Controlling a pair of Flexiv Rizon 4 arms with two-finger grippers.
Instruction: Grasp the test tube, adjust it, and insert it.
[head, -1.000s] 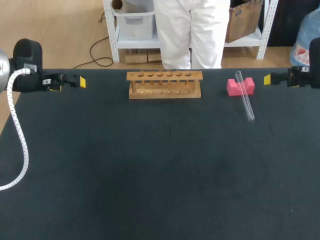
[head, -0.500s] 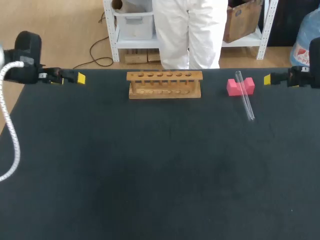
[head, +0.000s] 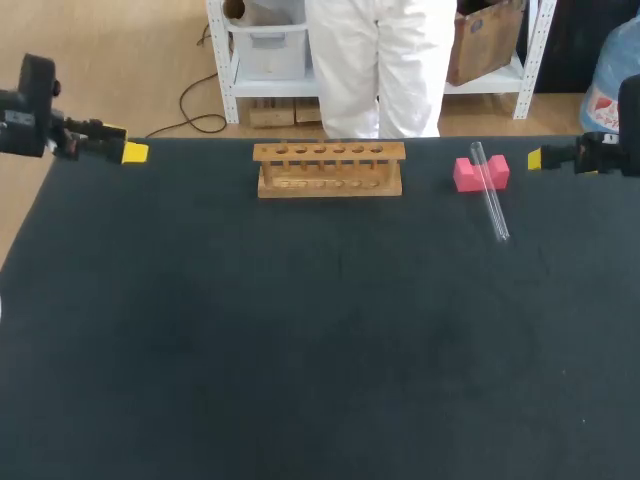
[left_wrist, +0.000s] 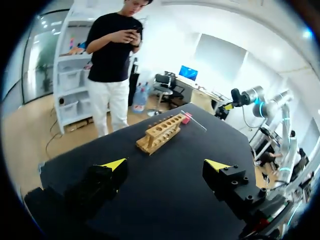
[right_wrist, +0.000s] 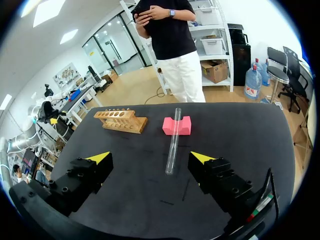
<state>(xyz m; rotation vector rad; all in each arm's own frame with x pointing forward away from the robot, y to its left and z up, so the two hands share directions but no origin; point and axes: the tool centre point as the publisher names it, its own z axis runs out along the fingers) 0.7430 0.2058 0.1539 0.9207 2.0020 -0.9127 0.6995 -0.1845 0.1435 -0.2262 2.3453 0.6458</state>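
Note:
A clear glass test tube (head: 490, 195) lies at the table's far right, its far end propped in the notch of a pink block (head: 480, 173). A wooden rack (head: 329, 168) with a row of empty holes stands at the far middle. My right gripper (head: 536, 159) hovers open at the far right edge, just right of the pink block; its own view has the test tube (right_wrist: 173, 140) ahead between the open fingers, with the pink block (right_wrist: 176, 125) and the rack (right_wrist: 120, 120) beyond. My left gripper (head: 133, 153) is open at the far left corner, with the rack (left_wrist: 161, 134) and the tube (left_wrist: 194, 120) far ahead of it.
The black table (head: 320, 340) carries only the rack, the block and the tube, all along its far edge.
My left arm has pulled back to the left and slightly away, its gripper now at the table's far left corner. The right arm, tube, block and rack have not moved.

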